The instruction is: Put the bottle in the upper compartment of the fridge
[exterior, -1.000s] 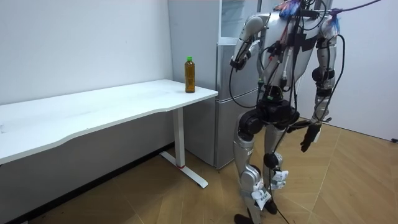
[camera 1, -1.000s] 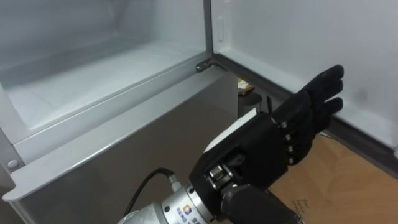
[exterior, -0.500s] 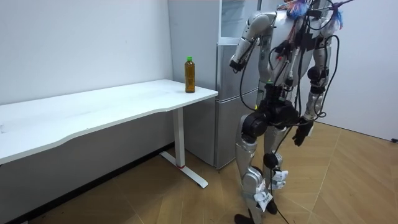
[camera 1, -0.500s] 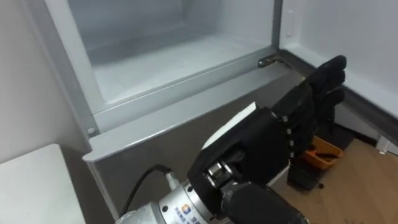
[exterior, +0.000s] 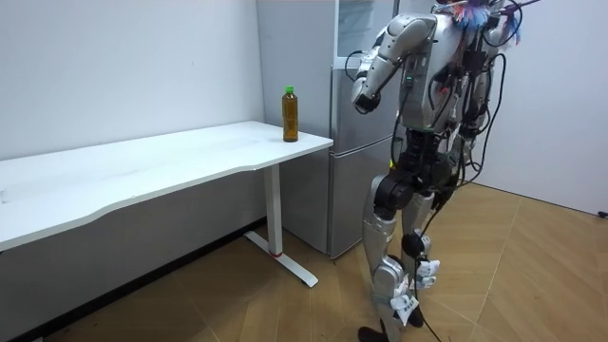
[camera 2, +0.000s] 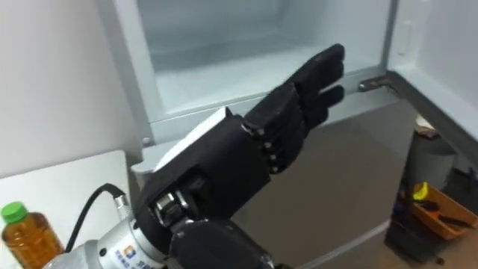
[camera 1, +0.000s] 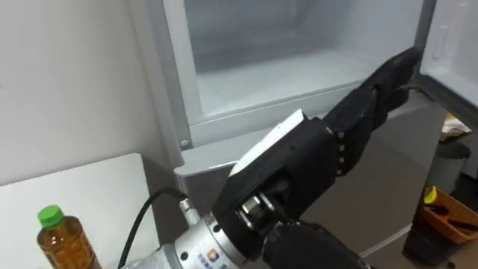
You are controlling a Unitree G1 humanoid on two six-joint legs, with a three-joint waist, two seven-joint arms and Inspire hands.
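Left eye view: left hand (camera 1: 299,172) raised before the open upper fridge (camera 1: 246,112), fingers straight and together, holding nothing. Bottle (camera 1: 60,239) stands on the bench (camera 1: 82,187), cut off at the frame's bottom.

Room view: bottle upright at the bench corner beside the fridge. Not yet grasped. Next, probably reach down-left for it.

The left hand (camera 1: 302,168) is raised in the foreground with fingers (camera 1: 381,78) straight and together, directed at the open upper fridge compartment (camera 1: 254,82). Below the compartment, the lower fridge door (camera 1: 388,179) is closed. A bottle (camera 1: 63,243) with a green cap (camera 1: 50,217) and amber contents stands upright on the white table (camera 1: 97,187) at lower left. An orange item (camera 1: 448,213) lies at lower right.
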